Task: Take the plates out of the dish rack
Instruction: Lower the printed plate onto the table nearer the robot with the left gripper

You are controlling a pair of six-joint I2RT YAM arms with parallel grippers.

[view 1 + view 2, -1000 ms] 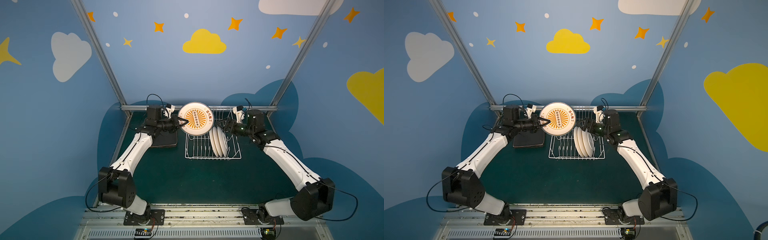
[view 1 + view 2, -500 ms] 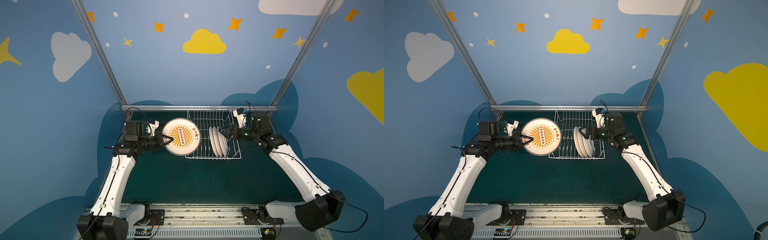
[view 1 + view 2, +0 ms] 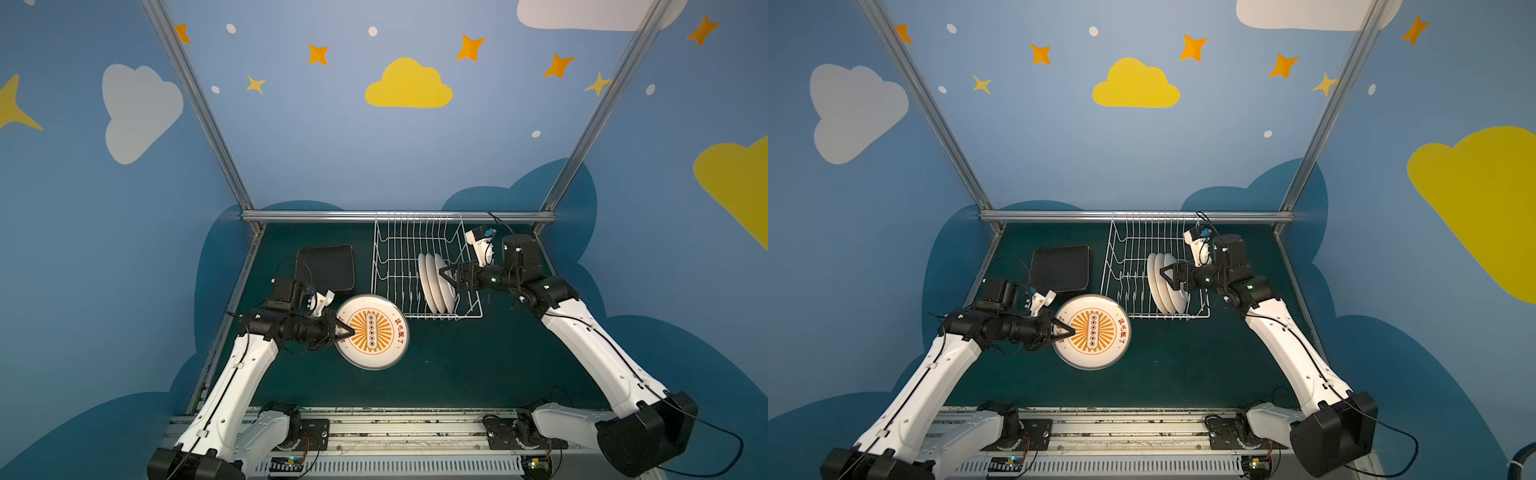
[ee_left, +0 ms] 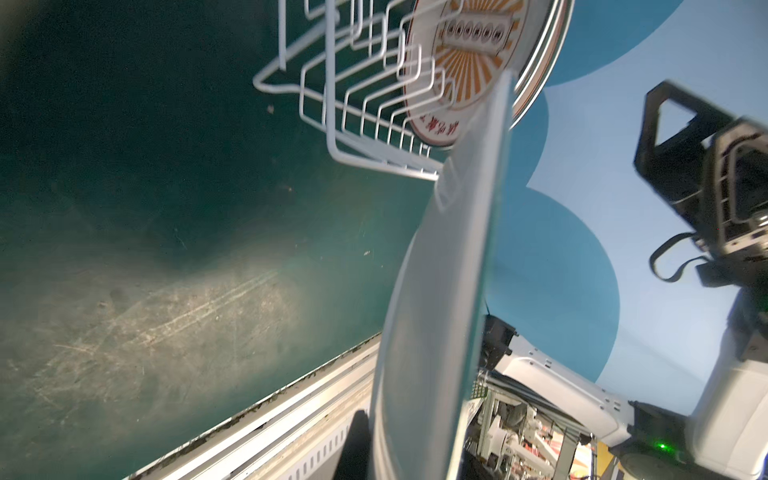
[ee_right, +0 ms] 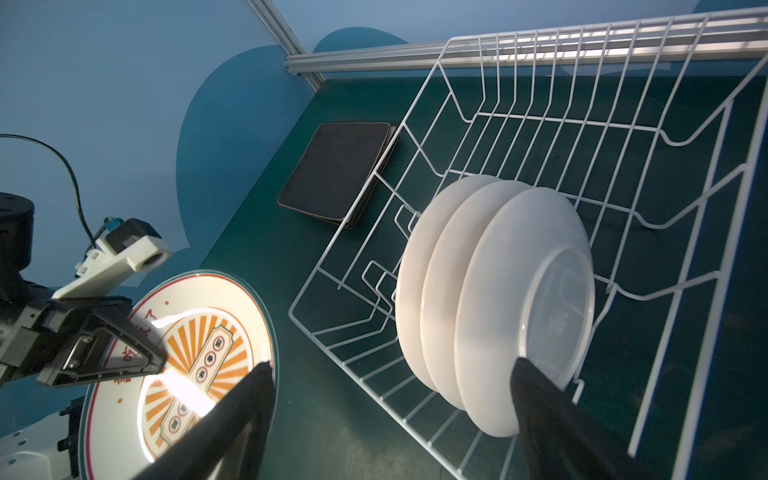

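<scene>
My left gripper is shut on the rim of a round white plate with an orange sunburst, face up in front of the dish rack's front left corner. The left wrist view shows that plate edge-on. The white wire dish rack holds three white plates on edge. My right gripper is open beside their right side, holding nothing. Black square plates lie stacked left of the rack.
A metal frame rail runs along the back behind the rack, with slanted posts at both back corners. The arm bases sit on a metal rail at the front edge. Dark green mat covers the table.
The left arm carried the sunburst plate from above the rack out to the front left and lower. The right gripper moved forward, closer to the racked plates, still open.
</scene>
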